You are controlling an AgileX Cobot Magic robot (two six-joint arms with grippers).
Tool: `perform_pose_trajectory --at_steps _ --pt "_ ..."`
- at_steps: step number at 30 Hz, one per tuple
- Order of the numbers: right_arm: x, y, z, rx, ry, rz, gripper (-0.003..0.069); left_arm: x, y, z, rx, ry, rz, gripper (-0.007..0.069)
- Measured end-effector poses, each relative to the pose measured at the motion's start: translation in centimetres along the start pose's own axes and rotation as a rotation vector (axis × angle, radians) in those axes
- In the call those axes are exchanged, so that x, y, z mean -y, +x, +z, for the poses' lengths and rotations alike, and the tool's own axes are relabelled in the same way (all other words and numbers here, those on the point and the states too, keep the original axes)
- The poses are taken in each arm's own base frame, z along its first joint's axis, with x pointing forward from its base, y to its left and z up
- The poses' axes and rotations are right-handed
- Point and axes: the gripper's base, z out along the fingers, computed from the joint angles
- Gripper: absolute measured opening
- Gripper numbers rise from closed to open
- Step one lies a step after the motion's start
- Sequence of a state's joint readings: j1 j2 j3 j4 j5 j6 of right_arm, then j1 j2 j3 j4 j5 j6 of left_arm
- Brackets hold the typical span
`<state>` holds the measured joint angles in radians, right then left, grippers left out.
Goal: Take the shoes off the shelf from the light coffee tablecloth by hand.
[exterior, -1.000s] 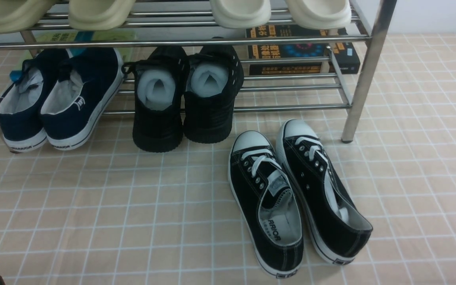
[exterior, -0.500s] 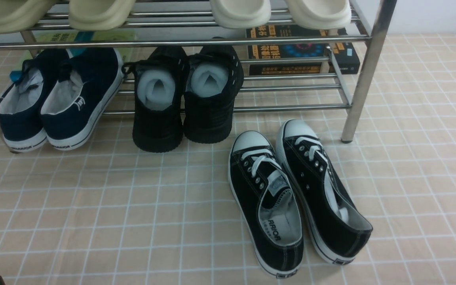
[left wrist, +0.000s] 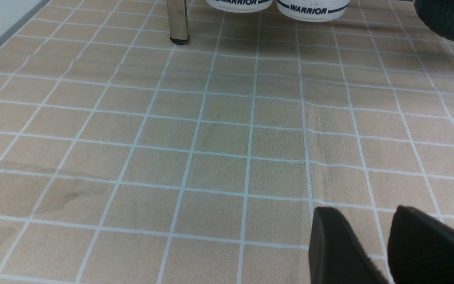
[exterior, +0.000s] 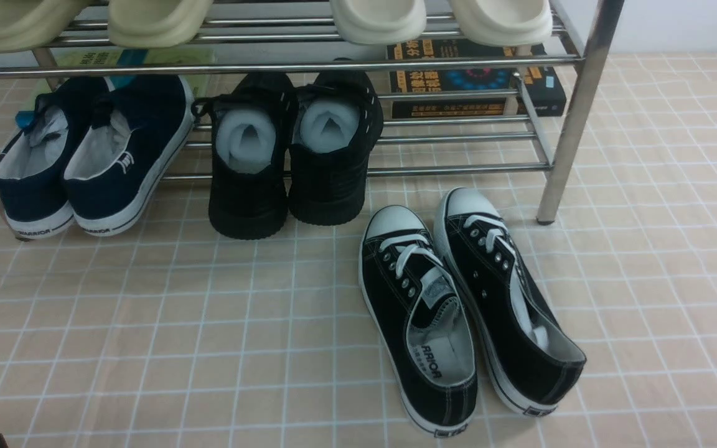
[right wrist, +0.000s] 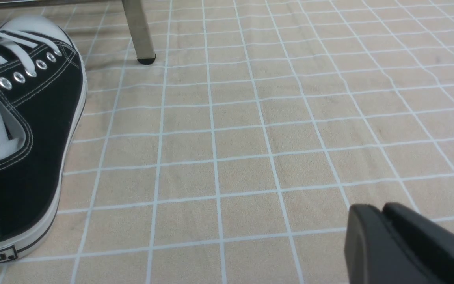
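1. Our right tool [right wrist: 373,228] shows at the lower right of its wrist view: the two fingers lie nearly together with only a thin seam between them, and nothing is held. It hangs over bare cloth, well clear of the shoes, which suits a tool that has nothing more to carry.
2. Our left tool [left wrist: 361,240] sits at the lower right of its own wrist view, fingers a narrow gap apart, empty, also over bare cloth.
3. Only the tip of our left tool appears in the front view, at the bottom left corner, so we judge both arms to be pulled back toward the robot.
4. The shoes [exterior: 467,305] lie side by side at the lower right centre of the front view, flat on the tablecloth [exterior: 147,323], toes pointing at the shelf [exterior: 573,118] and just in front of its right leg. They touch each other; the right one leans a little outward.
5. They are off the bars, so we judge the task's main step done.
6. On the lower tier, the navy pair [exterior: 91,155] and the black pair [exterior: 296,155] stand heels out, tilted on the front bar; the gap to their right is likely where our shoes came from.
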<state>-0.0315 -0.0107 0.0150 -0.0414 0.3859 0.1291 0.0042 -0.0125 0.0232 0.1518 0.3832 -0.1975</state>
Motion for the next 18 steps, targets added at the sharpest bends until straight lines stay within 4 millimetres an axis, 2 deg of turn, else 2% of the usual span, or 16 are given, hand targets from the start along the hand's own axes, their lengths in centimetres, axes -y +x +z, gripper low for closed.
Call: perform_pose_trajectory --at_steps 18 --pt "0.0 0.0 0.0 0.0 0.0 0.0 0.0091 0.0 0.0 0.0 0.0 0.0 0.0 0.0239"
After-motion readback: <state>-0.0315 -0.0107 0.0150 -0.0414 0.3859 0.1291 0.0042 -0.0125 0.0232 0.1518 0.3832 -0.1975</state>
